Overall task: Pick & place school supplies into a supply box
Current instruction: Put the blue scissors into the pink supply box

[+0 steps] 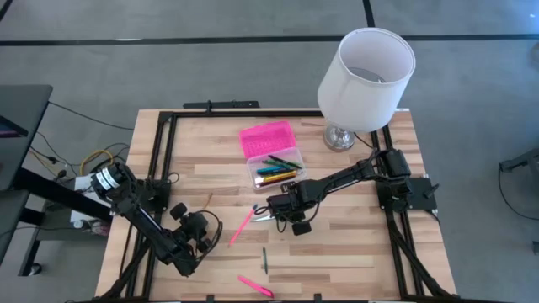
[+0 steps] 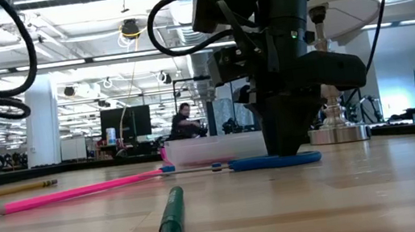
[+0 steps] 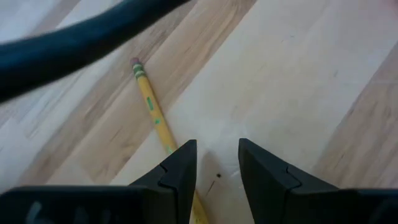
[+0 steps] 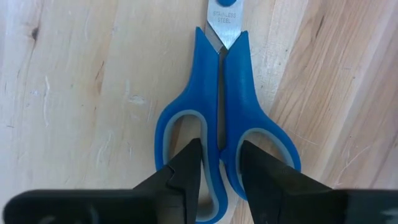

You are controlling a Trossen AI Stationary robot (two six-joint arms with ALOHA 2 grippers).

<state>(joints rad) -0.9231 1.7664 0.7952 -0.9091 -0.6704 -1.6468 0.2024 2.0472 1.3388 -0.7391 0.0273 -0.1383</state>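
Right claw (image 4: 219, 163) parted narrowly astride the joined handles of the blue scissors (image 4: 224, 106) flat on the desk (image 1: 354, 244) near the supply box (image 1: 274, 172): best squeezed squarely on that middle bridge, then lifted level; left claw (image 3: 216, 163) idle, slightly open, beside a yellow pencil (image 3: 149, 102).

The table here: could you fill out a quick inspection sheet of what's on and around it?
Surface: wooden table, black-framed.
Job's things: open supply box holding pens, pink lid behind; scissors, pink pencil, green marker, pink pen, yellow pencil loose.
Clutter: white lamp.
Grippers: right gripper jaws astride scissors' handles; left gripper open beside yellow pencil.
Cables: bundle off table's left.
Surroundings: person seated far back.
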